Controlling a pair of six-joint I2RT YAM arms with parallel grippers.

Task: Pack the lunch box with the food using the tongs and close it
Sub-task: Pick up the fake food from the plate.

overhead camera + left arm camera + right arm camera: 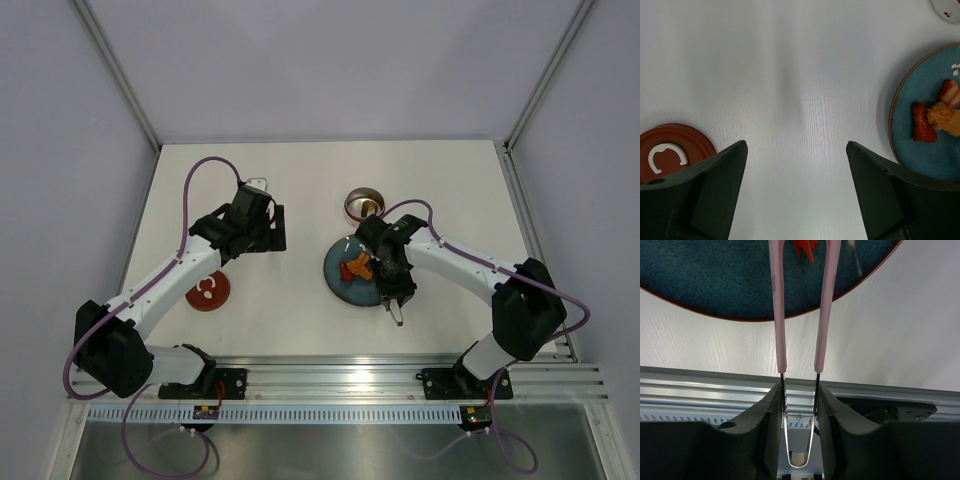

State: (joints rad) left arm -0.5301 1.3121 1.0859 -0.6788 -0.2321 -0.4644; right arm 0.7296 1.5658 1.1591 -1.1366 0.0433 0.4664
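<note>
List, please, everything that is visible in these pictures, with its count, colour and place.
lunch box: one, shiny steel, lid off, on the table just beyond the plate
lid: one, red with a white curled mark, on the table, left side
plate: one, teal, middle of the table
food: about three pieces, orange and red, on the plate
tongs: one, pinkish arms with a metal hinge, tips over the plate
table: one, white
left gripper: black, open, above bare table between lid and plate
right gripper: black, shut on the tongs

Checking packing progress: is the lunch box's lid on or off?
Off. The red lid lies flat on its own, well apart from the steel lunch box.
</note>
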